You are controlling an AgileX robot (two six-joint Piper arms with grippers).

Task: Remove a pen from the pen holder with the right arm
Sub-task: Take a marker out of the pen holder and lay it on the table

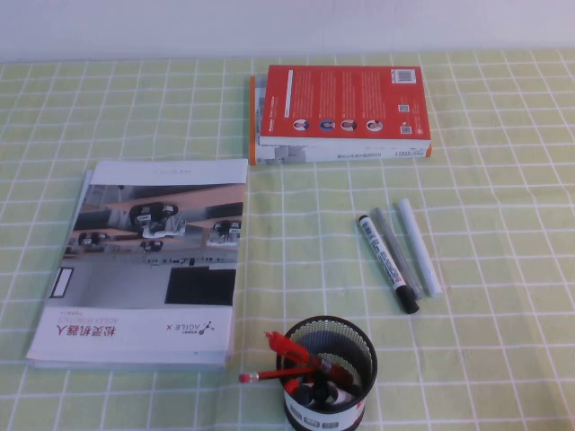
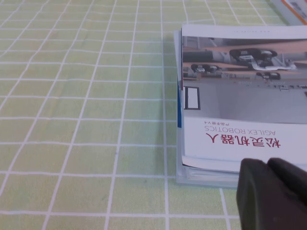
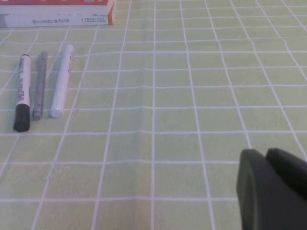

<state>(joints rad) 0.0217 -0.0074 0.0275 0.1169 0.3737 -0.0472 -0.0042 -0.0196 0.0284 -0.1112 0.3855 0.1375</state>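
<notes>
A black mesh pen holder stands at the near edge of the table, with two red pens and some dark ones leaning in it. To its far right a black-capped marker, a grey pen and a white pen lie side by side on the cloth. The right wrist view shows the same marker, grey pen and white pen. My right gripper is shut and empty, low over bare cloth to their right. My left gripper is shut by the magazine's corner. Neither arm appears in the high view.
A magazine lies at the left, its near corner beside my left gripper. A red book on a small stack sits at the back centre, and its edge shows in the right wrist view. Green checked cloth covers the table.
</notes>
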